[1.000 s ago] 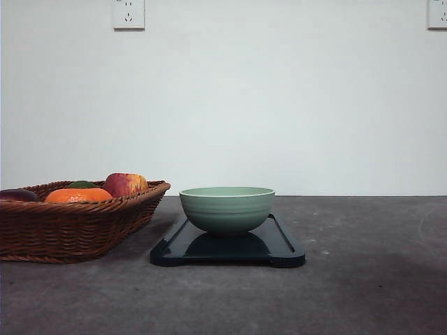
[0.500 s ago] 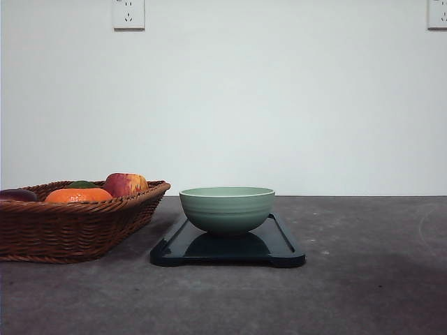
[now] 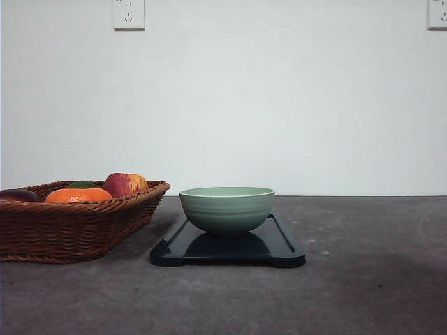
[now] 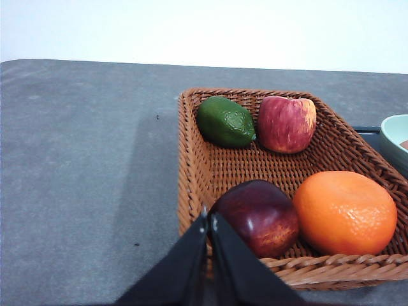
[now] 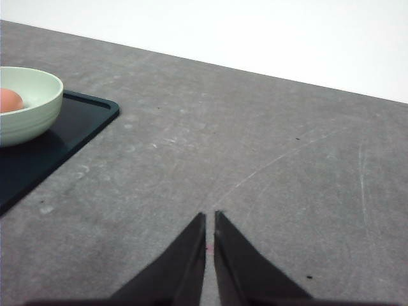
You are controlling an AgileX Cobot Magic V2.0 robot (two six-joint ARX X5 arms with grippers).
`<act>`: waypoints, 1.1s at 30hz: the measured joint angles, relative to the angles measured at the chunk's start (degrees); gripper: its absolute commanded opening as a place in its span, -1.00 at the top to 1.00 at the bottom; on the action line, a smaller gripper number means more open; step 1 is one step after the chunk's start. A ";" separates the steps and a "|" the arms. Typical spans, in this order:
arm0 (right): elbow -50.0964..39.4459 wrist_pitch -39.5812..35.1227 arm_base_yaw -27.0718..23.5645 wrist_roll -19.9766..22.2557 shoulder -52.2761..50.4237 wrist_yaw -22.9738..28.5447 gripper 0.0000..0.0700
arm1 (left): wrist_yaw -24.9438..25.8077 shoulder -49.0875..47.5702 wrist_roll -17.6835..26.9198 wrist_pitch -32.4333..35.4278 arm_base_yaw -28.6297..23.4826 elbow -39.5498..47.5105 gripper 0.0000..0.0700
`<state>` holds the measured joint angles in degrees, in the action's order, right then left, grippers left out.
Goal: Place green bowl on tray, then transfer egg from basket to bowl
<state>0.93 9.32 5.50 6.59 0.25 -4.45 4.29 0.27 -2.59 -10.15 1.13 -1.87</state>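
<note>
Sage-green glaze marks the green bowl [image 3: 227, 209] in the front view, where it is seen standing upright on the tray [image 3: 282, 249], roughly at the tray's middle. The tray lies flat on the grey table [image 3: 363, 279]. Just beside the tray, on the left, the basket [image 3: 70, 230] is set on the table; above its braided rim an orange [image 3: 77, 195], a red-yellow apple [image 3: 126, 184], the top of a green fruit [image 3: 82, 184] and part of a dark red fruit [image 3: 17, 195] can be made out. Two wall sockets [image 3: 128, 13] are seen high on the white wall.

From the left wrist view, the left hand [image 4: 209, 220] is seen with its fingers pressed together, nothing between them, just over the near rim of the basket [image 4: 191, 166]. Four fruits are held in the basket: a green lime-like fruit [image 4: 225, 122] touching a red-yellow apple [image 4: 286, 124] at the far end, and a dark red fruit [image 4: 257, 217] touching an orange [image 4: 345, 212] at the near end. A sliver of the green bowl [image 4: 396, 137] is caught at the edge.

From the right wrist view, the right hand [image 5: 210, 220] is shown with its fingers almost closed, a thin gap between them and nothing gripped, above bare table [image 5: 268, 166]. Well apart from it, the green bowl [image 5: 29, 105] stands on the tray [image 5: 76, 124], and the egg [image 5: 9, 100] is seen lying inside the bowl, partly hidden by its rim.
</note>
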 measured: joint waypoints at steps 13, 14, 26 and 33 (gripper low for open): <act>0.00 -0.02 0.00 0.00 0.00 0.00 0.95 | 0.00 0.00 0.00 0.00 0.00 0.00 1.00; 0.00 -0.01 0.00 0.00 0.00 0.00 0.95 | 0.00 0.00 0.00 0.00 0.00 0.00 1.00; 0.00 -0.01 0.00 0.00 0.00 0.00 0.95 | 0.00 0.00 0.00 0.00 0.00 0.00 1.00; 0.00 -0.01 0.00 0.00 0.00 0.00 0.96 | 0.00 0.00 0.00 -0.01 0.00 0.00 1.00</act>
<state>0.93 9.31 5.50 6.59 0.25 -4.45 4.29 0.27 -2.59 -10.16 1.13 -1.87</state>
